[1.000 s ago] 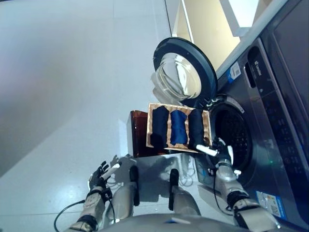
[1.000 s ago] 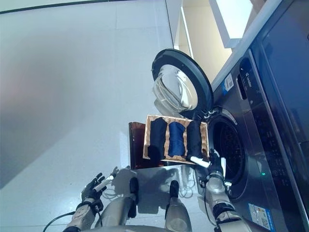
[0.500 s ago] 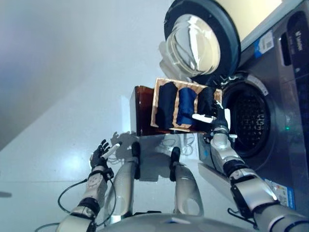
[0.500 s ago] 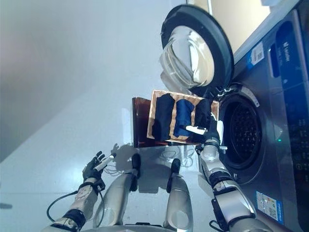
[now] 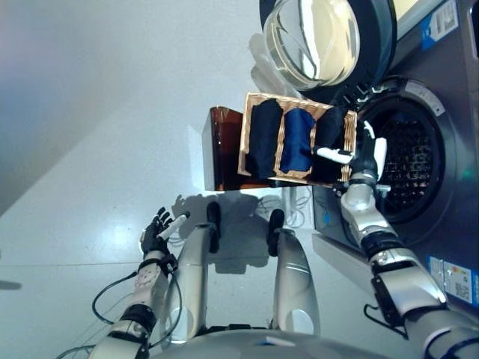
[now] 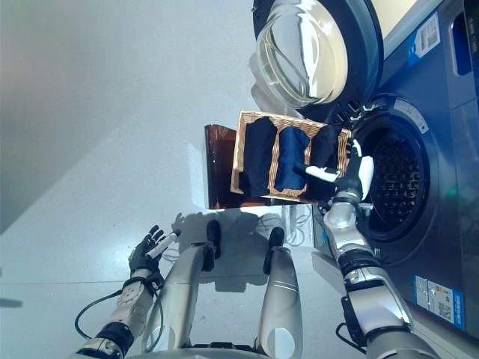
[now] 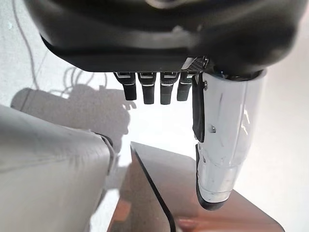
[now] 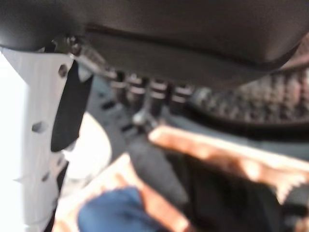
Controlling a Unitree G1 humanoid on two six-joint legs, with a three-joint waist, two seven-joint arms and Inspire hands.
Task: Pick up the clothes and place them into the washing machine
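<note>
A wicker basket point(image 5: 278, 142) on a brown stool point(image 5: 223, 149) holds three rolled clothes: a dark navy roll point(image 5: 263, 138), a blue roll point(image 5: 297, 140) and a black roll point(image 5: 329, 127). My right hand point(image 5: 364, 153) hovers over the basket's right end, by the black roll, with its white thumb point(image 5: 334, 155) stretched across it. In the right wrist view its fingers point(image 8: 145, 92) are straight above the basket rim point(image 8: 207, 150) and the black cloth point(image 8: 217, 193), holding nothing. My left hand point(image 5: 155, 235) hangs open low on the left, far from the basket.
The washing machine's drum point(image 5: 412, 168) gapes just right of the basket. Its round glass door point(image 5: 322, 37) stands swung out behind the basket. The left wrist view shows the stool top point(image 7: 193, 193) past the straight fingers. Pale floor point(image 5: 90, 112) stretches to the left.
The camera has tilted, shifting the whole scene. My right hand has moved from the basket's front right corner to over the black roll. The left hand stays low and open.
</note>
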